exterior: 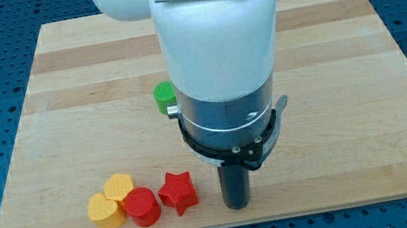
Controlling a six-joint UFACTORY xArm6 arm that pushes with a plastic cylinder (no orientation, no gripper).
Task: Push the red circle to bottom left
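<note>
There is no claw on this arm to release or clench, only a straight dark rod, and my tip (237, 204) rests on the wooden surface (366, 105) near the view's bottom edge, gripping nothing. It sits just to the view's right of the red star (177, 192), apart from it.

The red circle (143, 206) lies on the star's far side, close against it or touching, already low and left of centre. Against its left stand 2 yellow blocks (112, 200), a heart and a hexagon, 1 behind the other. A green block (165, 96) is half hidden behind the arm, shape unclear.

I judge the circle to be a light, rigid plastic piece that slides easily on smooth wood. Being round, it will likely roll off a glancing push, so contact should fall squarely on its right-hand wall, through its centre. The star bars that approach, and the yellow blocks crowd the way toward the corner.
</note>
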